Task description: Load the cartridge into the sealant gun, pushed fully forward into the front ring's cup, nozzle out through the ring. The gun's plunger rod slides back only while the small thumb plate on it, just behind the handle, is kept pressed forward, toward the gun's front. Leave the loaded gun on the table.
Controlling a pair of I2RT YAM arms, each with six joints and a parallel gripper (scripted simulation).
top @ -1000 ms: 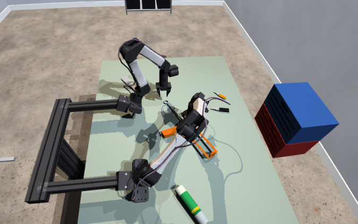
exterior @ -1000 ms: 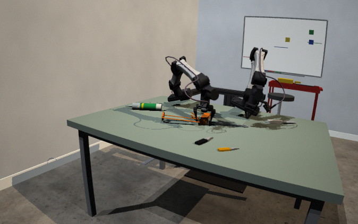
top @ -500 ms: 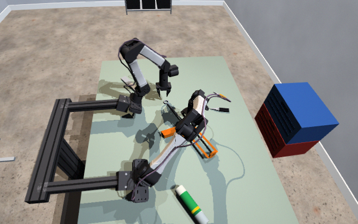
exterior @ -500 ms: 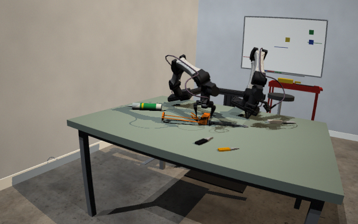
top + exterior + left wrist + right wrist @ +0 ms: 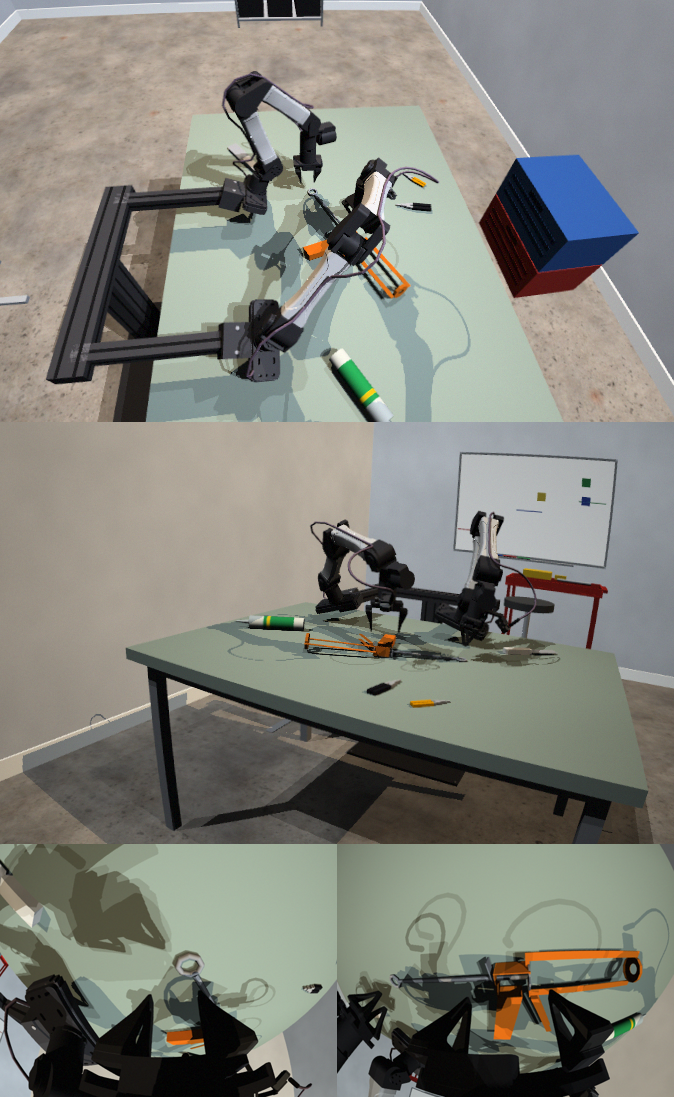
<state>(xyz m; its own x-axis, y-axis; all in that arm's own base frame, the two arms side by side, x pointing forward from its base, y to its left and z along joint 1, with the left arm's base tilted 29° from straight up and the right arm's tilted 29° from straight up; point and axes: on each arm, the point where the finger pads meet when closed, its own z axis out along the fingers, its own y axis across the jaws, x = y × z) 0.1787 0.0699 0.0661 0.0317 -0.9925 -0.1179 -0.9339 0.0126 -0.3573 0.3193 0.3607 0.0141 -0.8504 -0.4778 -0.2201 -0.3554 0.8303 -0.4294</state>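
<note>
The orange sealant gun (image 5: 386, 646) (image 5: 179, 1037) (image 5: 510, 967) lies on the table, its front ring (image 5: 400, 290) (image 5: 626, 970) empty. A long stretch of plunger rod (image 5: 326, 209) (image 5: 446, 979) runs back from the body to a pull ring (image 5: 178, 965). The dark thumb plate (image 5: 486, 966) is behind the handle. The green-and-white cartridge (image 5: 356, 381) (image 5: 282, 623) (image 5: 624, 1028) lies apart from the gun. My right gripper (image 5: 385, 630) (image 5: 509, 998) is open above the gun's body and handle, touching neither. My left gripper (image 5: 307, 180) (image 5: 175, 996) (image 5: 383, 1000) is half open and empty, above the table near the pull ring.
A black-handled tool (image 5: 421, 207) (image 5: 381, 688) and a yellow-handled tool (image 5: 418, 182) (image 5: 422, 703) lie beyond the gun. A pale-handled tool (image 5: 517, 651) (image 5: 18, 899) lies near the left arm's base. The right forearm hides part of the gun in the top view.
</note>
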